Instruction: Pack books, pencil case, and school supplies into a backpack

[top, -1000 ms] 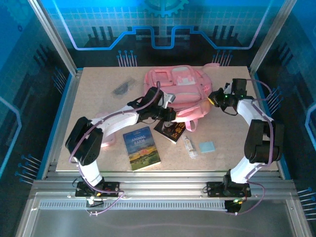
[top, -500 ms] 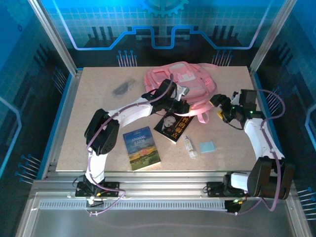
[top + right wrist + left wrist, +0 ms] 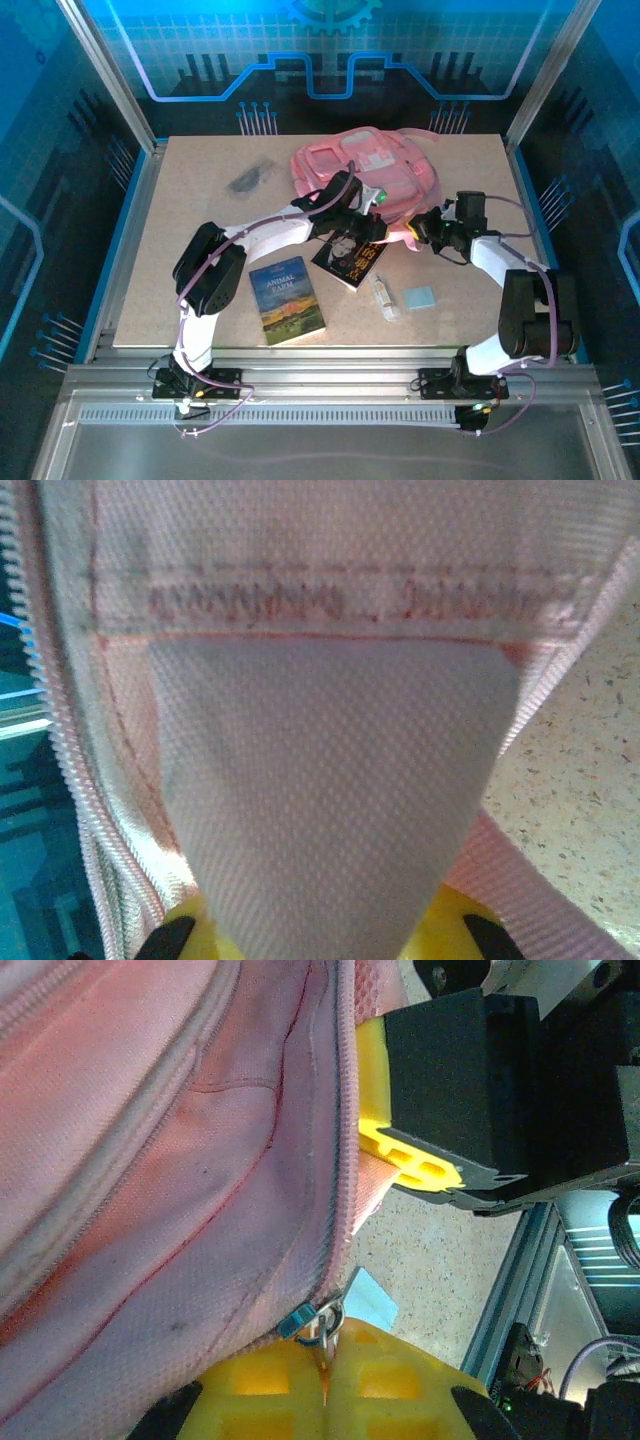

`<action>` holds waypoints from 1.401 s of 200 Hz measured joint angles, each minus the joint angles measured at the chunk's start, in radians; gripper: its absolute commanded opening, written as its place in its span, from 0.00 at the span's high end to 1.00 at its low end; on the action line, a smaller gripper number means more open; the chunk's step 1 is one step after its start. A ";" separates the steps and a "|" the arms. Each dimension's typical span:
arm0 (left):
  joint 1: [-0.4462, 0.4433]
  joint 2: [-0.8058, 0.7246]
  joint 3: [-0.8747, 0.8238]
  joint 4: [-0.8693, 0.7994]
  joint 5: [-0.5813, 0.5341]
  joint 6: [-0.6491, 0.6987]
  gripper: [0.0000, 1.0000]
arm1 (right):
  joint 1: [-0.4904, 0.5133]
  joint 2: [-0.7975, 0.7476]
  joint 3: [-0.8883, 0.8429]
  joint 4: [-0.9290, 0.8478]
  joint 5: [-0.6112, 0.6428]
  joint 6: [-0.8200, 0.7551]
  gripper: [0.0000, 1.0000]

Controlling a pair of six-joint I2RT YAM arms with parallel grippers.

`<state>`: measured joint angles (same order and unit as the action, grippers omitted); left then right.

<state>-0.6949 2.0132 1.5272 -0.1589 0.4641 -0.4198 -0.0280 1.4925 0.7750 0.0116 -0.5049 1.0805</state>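
Pink fabric backpack lies upper middle on the worktop. Left fingers pinch its zip pull; right fingers clamp its cloth edge, probably to steady it for unzipping.

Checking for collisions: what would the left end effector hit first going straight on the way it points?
The backpack itself: its zipper seam lies right ahead of the left end effector. Past that, probably a yellow finger of the right end effector, though depth is unclear.
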 measured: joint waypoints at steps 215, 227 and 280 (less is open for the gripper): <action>0.314 0.081 0.029 -0.011 -0.359 0.062 1.00 | -0.085 -0.122 0.029 -0.114 -0.018 -0.071 1.00; 0.306 0.116 0.090 -0.028 -0.352 0.060 0.97 | -0.096 -0.117 0.035 -0.108 -0.003 -0.071 1.00; 0.266 0.257 0.319 -0.108 -0.314 0.043 0.27 | -0.199 -0.165 0.018 -0.117 0.116 -0.067 1.00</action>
<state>-0.4286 2.2704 1.8465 -0.2672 0.1505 -0.3767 -0.2272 1.3273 0.7933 -0.1055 -0.3893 1.0134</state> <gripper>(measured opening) 0.690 0.117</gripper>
